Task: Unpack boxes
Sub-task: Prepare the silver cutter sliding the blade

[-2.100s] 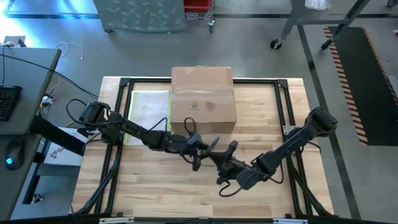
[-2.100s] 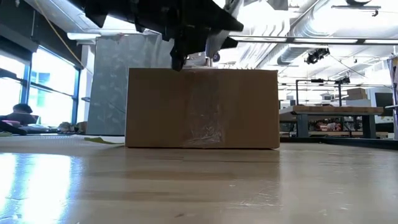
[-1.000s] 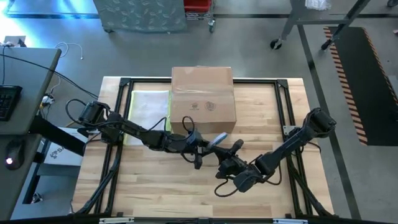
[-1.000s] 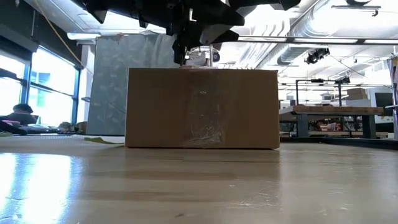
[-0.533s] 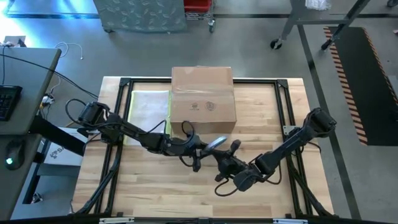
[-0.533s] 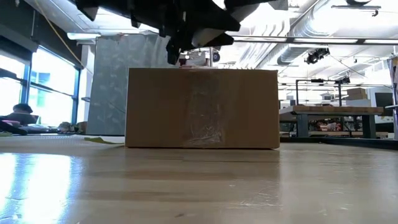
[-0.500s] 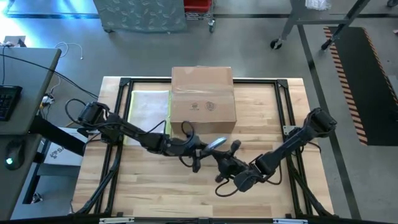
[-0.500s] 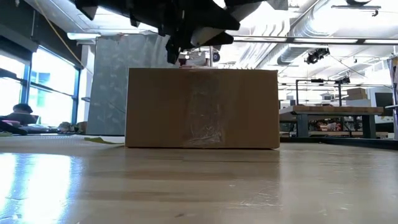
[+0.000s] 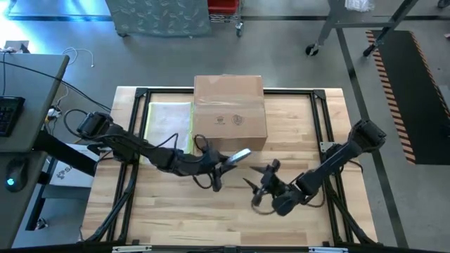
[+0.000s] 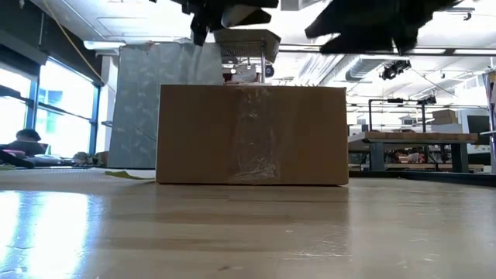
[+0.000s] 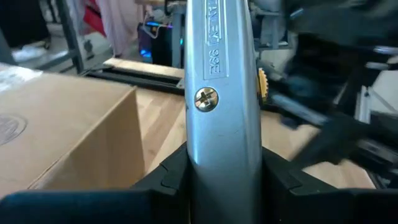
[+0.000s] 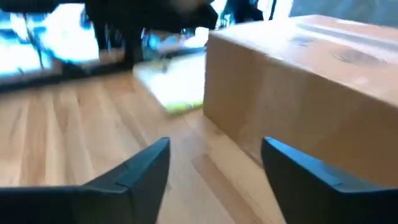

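Left gripper (image 9: pixel 223 163) fingers clamped on utility knife (image 11: pixel 222 99); right gripper (image 9: pixel 261 184) fingers spread, empty. Carton (image 9: pixel 229 112) sealed. Next: knife to right gripper.

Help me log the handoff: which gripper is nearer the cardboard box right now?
Left. The left gripper, shut on a silver utility knife, hangs just in front of the box. The right gripper, open and empty, sits farther out over the table.

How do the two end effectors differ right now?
The left end effector is clamped on a silver utility knife; the right end effector is open and holds nothing. The left one sits closer to the cardboard box; the right one is farther out over bare table. Both hang above the table.
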Controlling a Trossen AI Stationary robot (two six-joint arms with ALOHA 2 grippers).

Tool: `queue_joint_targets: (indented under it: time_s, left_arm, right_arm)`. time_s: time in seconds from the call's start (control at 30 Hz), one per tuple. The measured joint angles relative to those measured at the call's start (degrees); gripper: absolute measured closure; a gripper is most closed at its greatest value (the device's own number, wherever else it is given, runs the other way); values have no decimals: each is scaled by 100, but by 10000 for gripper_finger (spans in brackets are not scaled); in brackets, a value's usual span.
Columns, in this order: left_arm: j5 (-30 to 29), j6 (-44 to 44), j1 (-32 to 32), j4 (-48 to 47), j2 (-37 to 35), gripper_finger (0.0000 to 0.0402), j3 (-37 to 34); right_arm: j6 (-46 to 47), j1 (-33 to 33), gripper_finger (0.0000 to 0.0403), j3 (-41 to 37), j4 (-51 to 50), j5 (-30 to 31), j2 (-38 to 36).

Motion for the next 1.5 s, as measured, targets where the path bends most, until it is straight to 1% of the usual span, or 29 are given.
queue_joint_targets:
  time_s: [0.03, 0.1, 0.13, 0.2, 0.27, 0.3, 0.37, 0.53, 0.6, 0.67, 0.77, 0.9, 0.93, 1.0, 1.03, 1.07, 1.1, 1.2, 1.3, 1.4, 1.5]
  left_arm:
    - [-7, 87, -39, 52, -1, 306, 0]
    - [-25, 218, -93, 154, -7, 307, 0]
    - [-23, 277, -116, 207, -7, 307, 0]
    - [-23, 397, -166, 301, -4, 307, 0]
    - [-24, 468, -177, 377, -5, 307, 0]
    - [-24, 503, -177, 379, -7, 307, 0]
    - [-25, 506, -171, 358, -5, 307, 0]
    - [-32, 501, -173, 364, -4, 307, 0]
    - [-32, 501, -175, 356, -4, 307, 0]
    - [-32, 499, -175, 360, -4, 307, 0]
    - [-47, 417, -178, 333, -4, 307, 0]
    - [-123, 381, -177, 265, -4, 307, 0]
    - [-148, 370, -177, 201, -4, 307, 0]
    - [-181, 346, -177, 61, -4, 307, 2]
    - [-188, 338, -175, 20, -4, 306, 2]
    - [-209, 292, -174, -31, -4, 295, 2]
    - [-242, 216, -170, -107, -4, 276, 2]
    - [-198, -14, -158, -395, -4, 203, 2]
    - [238, -189, -67, -636, -4, 152, 2]
    - [610, -260, 24, -722, -4, 131, 2]
    - [624, -203, 59, -711, -4, 129, 2]
  right_arm:
    - [-194, -6, 147, -288, 808, 111, 0]
    - [-986, -41, 134, -792, 2642, 141, 4]
    - [-1462, -75, 130, -1006, 3524, -4, 4]
    - [-2348, -187, 127, -1307, 5012, -588, 4]
    - [-2988, -358, 126, -1446, 6032, -1064, 4]
    - [-3238, -450, 126, -1449, 6348, -1258, 1]
    - [-3603, -646, 126, -1372, 6557, -1558, 0]
    - [-3799, -1116, 126, -1030, 6520, -2639, 0]
    - [-3723, -1234, 130, -942, 6497, -2811, 2]
    - [-3713, -1300, 144, -902, 6464, -2836, 2]
    - [-3683, -1325, 187, -902, 6304, -2851, 2]
    - [-3587, -1321, 289, -902, 6290, -2943, 3]
    - [-3567, -1321, 295, -902, 6256, -2942, -9]
    - [-3548, -1352, 295, -902, 5966, -2964, -114]
    - [-3478, -1382, 295, -902, 5710, -2984, -208]
    - [-3350, -1421, 295, -885, 5350, -3005, -322]
    - [-3211, -1465, 295, -846, 4921, -3041, -439]
    - [-2867, -1608, 295, -538, 3439, -3306, -731]
    - [-2822, -1693, 295, -43, 1965, -3539, -850]
    - [-2781, -1765, 295, 534, 603, -3673, -855]
    - [-2675, -1838, 295, 937, -314, -3842, -855]
